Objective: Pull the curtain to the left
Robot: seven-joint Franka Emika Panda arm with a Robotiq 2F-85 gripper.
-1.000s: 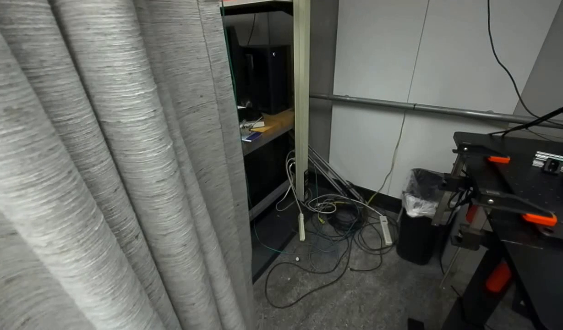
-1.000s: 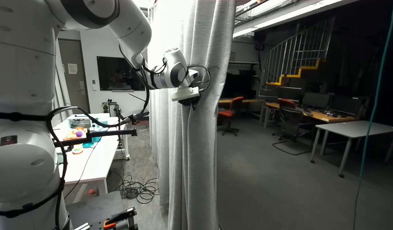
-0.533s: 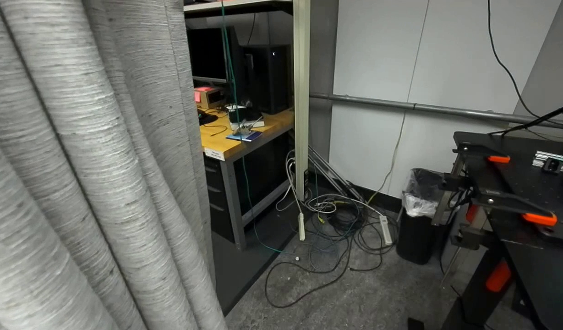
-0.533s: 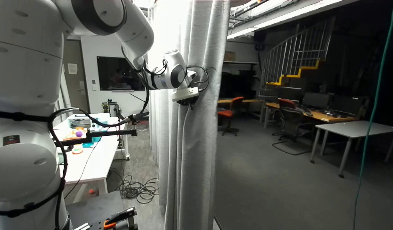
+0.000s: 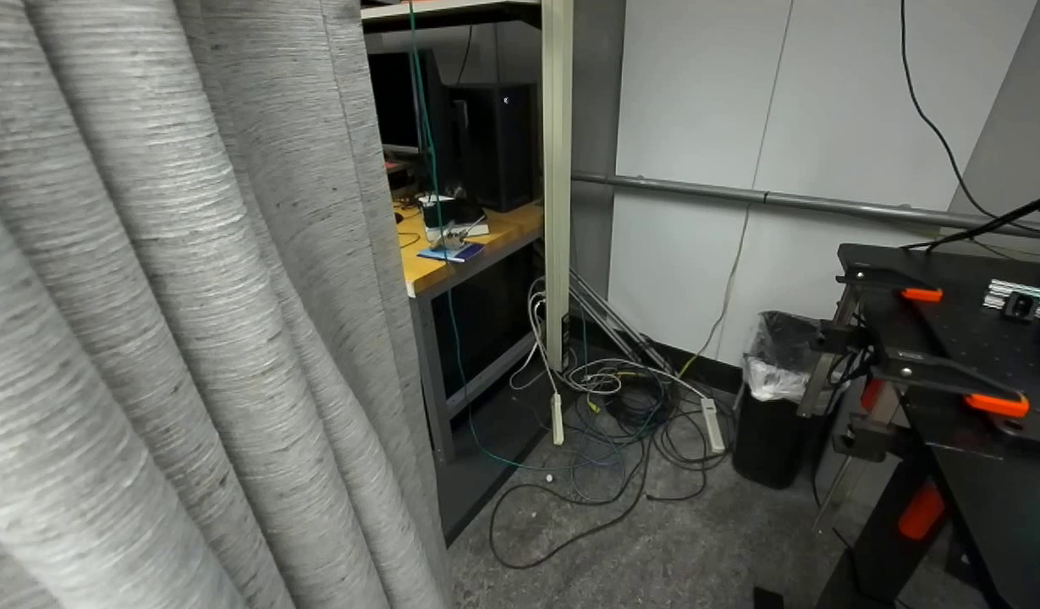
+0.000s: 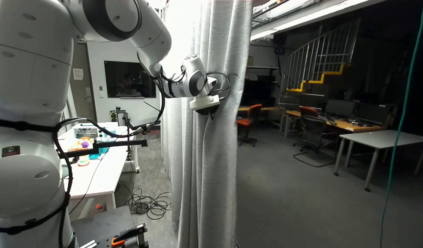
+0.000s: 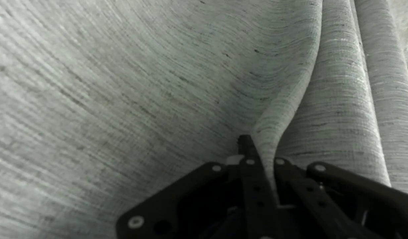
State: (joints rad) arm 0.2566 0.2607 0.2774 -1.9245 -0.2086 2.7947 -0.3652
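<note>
- In an exterior view, the arm [image 6: 120, 17] rises, bends over at its elbow and slopes down to the curtain [image 6: 213, 148].
- In the wrist view, the gripper [image 7: 265, 154] pinches a narrow fold of the curtain between its two fingers.
- The curtain hangs between a white table [image 6: 108, 172] and an orange chair [image 6: 253, 113], long axis vertical, folds running top to bottom.

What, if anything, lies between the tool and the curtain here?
Nothing: they touch. The wrist view shows a fold of the curtain pinched directly between the fingers of the tool, with no gap or other object showing there.
</note>
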